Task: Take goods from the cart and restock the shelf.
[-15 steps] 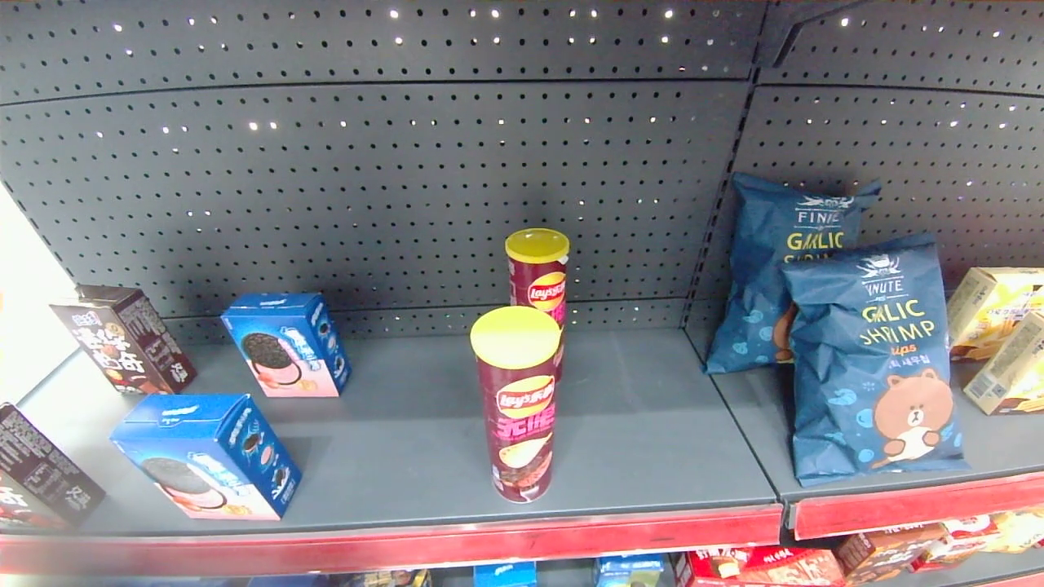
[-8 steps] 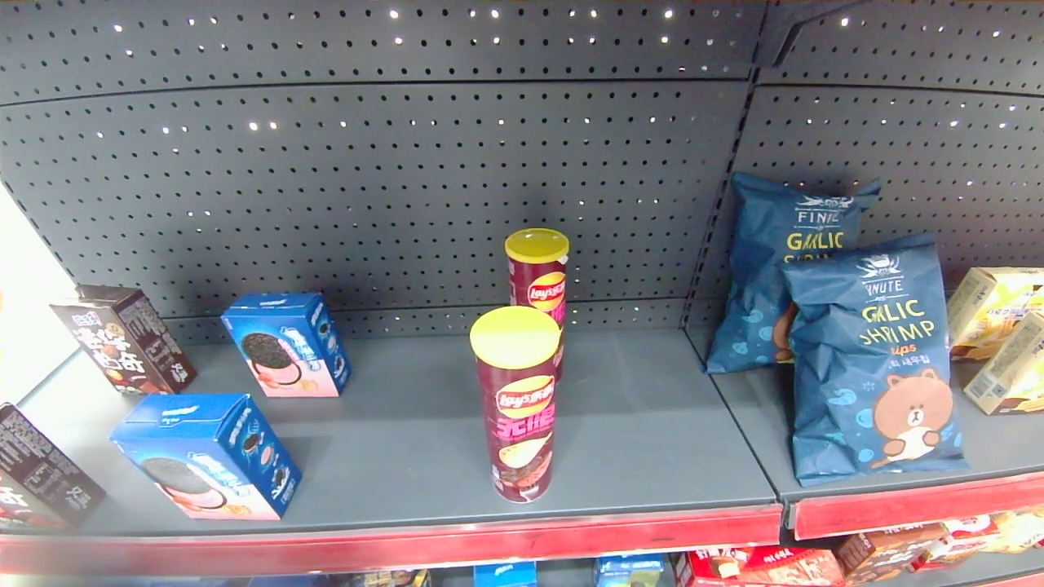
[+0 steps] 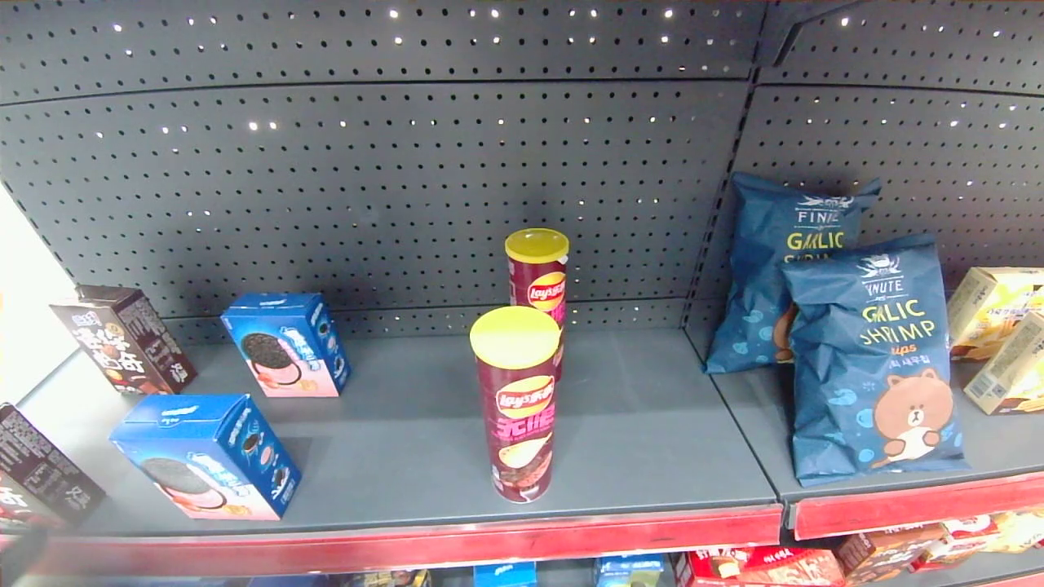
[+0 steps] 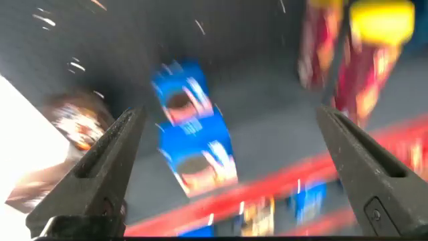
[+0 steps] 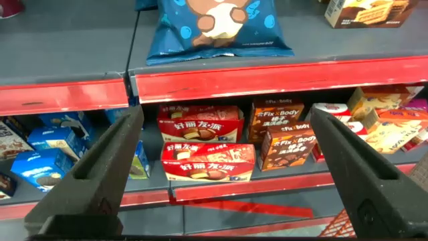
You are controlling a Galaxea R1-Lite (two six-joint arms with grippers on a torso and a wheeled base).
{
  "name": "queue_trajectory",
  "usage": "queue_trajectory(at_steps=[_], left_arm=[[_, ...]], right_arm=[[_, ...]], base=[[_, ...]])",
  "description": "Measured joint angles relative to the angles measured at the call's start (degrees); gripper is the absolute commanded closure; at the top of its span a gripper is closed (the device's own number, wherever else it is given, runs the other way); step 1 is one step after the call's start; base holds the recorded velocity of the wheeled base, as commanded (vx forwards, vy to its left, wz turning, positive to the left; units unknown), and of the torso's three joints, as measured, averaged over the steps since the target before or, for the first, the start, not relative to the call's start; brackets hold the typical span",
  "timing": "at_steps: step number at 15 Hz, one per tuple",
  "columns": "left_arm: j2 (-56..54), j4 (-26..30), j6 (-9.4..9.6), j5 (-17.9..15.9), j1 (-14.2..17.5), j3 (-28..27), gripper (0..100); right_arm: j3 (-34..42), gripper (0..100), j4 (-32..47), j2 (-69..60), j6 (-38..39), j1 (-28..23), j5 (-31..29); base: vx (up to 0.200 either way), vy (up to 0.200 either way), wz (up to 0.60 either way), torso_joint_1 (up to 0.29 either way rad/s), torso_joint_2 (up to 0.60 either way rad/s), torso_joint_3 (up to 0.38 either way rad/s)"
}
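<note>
The grey shelf (image 3: 391,456) holds two blue snack bags (image 3: 873,359) at 3 o'clock of two upright chip cans (image 3: 518,408) (one behind the other), blue cookie boxes (image 3: 208,456) at 9 o'clock, dark boxes (image 3: 122,338) beyond them. The left gripper (image 4: 231,114) and right gripper (image 5: 227,114) both gape wide, holding nothing.

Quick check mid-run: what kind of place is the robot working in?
Most likely a shop's snack aisle: a pegboard-backed shelf with a red front rail, stocked with tall snack cans, cookie boxes and blue bags.
</note>
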Motion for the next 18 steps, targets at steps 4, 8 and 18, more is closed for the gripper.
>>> queue_trajectory(at_steps=[4, 8, 18], left_arm=[[3.6, -0.1, 0.68, -3.4, -0.3, 4.2, 0], [9.5, -0.7, 1.87, -3.4, -0.3, 5.1, 0], [29.5, -21.4, 4.6, 0.9, 0.0, 5.3, 0]], right_arm=[[0.0, 0, 0.0, 0.0, 0.0, 0.0, 0.0], [0.0, 0, 0.0, 0.0, 0.0, 0.0, 0.0], [0.0, 0, 0.0, 0.0, 0.0, 0.0, 0.0]], base=[[0.0, 0.0, 0.0, 0.0, 0.0, 0.0], [0.0, 0.0, 0.0, 0.0, 0.0, 0.0], [0.0, 0.0, 0.0, 0.0, 0.0, 0.0]])
